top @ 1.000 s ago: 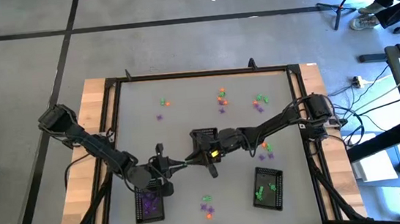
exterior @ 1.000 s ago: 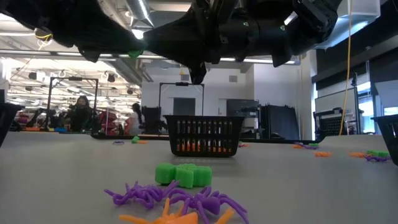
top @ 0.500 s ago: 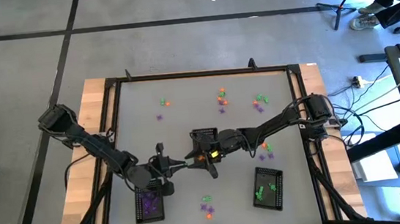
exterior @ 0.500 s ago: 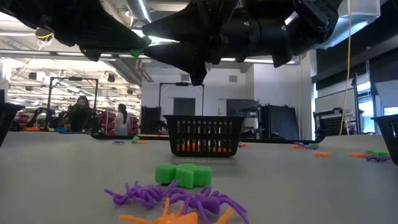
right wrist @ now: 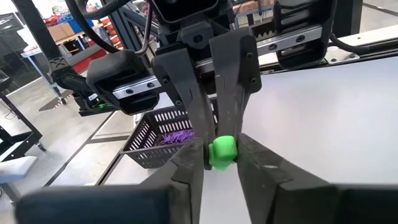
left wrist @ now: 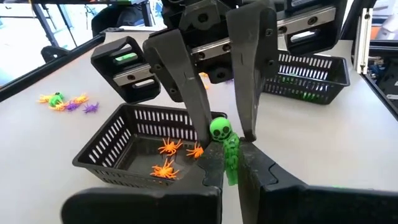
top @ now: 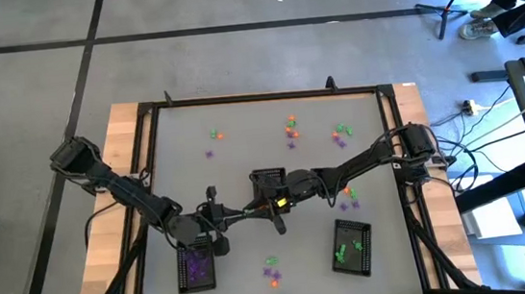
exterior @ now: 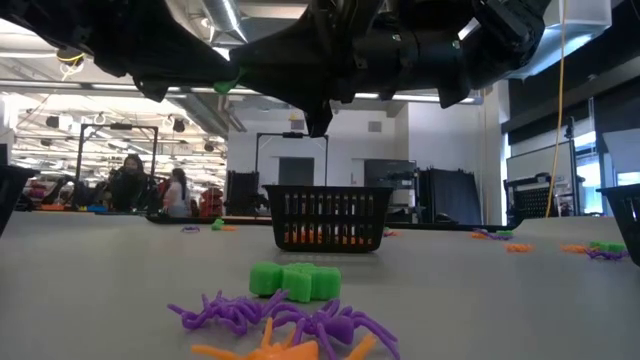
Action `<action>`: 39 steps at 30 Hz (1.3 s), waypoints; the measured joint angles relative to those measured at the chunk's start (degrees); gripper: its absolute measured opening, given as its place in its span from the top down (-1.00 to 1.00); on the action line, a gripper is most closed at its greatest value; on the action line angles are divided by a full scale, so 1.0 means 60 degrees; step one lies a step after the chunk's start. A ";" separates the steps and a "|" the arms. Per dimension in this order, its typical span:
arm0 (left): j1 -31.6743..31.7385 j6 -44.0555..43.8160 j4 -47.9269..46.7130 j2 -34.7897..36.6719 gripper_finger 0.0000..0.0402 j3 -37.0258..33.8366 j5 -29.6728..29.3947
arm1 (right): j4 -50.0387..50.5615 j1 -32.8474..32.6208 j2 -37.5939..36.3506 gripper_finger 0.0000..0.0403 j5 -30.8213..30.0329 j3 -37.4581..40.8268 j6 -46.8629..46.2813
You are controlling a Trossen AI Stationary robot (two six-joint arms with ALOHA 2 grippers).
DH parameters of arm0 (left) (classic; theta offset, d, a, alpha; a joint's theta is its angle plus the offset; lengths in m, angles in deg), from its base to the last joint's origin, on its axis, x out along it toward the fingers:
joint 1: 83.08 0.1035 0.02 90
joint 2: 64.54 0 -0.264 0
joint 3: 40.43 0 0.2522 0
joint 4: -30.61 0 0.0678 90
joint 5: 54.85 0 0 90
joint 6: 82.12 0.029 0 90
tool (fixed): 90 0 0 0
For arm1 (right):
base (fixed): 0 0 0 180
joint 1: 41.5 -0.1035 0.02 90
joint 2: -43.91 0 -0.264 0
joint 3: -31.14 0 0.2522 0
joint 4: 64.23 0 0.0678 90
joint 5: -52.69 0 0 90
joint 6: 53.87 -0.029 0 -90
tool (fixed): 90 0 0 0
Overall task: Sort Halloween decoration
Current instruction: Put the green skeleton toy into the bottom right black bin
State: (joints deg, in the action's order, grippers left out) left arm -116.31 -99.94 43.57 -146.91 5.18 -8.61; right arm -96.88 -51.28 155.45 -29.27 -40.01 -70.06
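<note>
The left gripper [left wrist: 227, 163] and right gripper [right wrist: 219, 163] both clamp one green skeleton figure [left wrist: 225, 142] (round skull head).

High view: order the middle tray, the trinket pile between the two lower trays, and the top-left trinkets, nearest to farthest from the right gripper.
From the right gripper, pinching the green skeleton:
1. Middle tray, right beside it.
2. Trinket pile, toward the picture's bottom.
3. Top-left trinkets, far side.

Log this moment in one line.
left gripper: shut on skeleton | right gripper: shut on skeleton | where: mid-air beside middle tray
</note>
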 joint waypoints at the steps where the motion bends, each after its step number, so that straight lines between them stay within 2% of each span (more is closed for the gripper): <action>1: -0.0001 0.0003 -0.0001 0.0000 0.98 -0.0006 0.0007 | 0.0000 0.0000 0.0000 0.62 -0.0004 0.0000 0.0008; 7: -0.0007 -0.0008 -0.0030 0.0000 0.98 -0.0014 0.0028 | 0.0000 0.0004 0.0000 0.93 -0.0007 0.0007 0.0278; 17: -0.0015 -0.0289 -0.0051 0.0000 0.93 -0.0014 0.0015 | 0.0036 0.0011 0.0000 0.95 -0.0013 0.0007 0.0497; 20: -0.0015 -0.0438 -0.0063 0.0000 0.82 -0.0014 0.0006 | 0.0083 0.0011 0.0000 0.95 -0.0017 0.0007 0.0499; 29: -0.0117 -0.0449 -0.0223 0.0000 0.32 -0.0014 0.0070 | 0.0259 0.0018 0.0000 0.95 -0.0076 -0.0004 0.0517; 34: -0.0117 -0.0522 -0.0290 0.0000 0.18 -0.0011 0.0408 | 0.0317 0.0011 0.0000 0.95 -0.0127 -0.0004 0.0514; 39: -0.0113 -0.0816 -0.0508 0.0007 0.12 -0.0006 0.0907 | 0.0393 0.0011 0.0000 0.95 -0.0112 0.0001 0.0510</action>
State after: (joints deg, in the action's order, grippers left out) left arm -116.99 -104.84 40.52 -146.86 5.14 -3.17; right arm -94.52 -51.22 155.45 -29.95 -40.00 -67.00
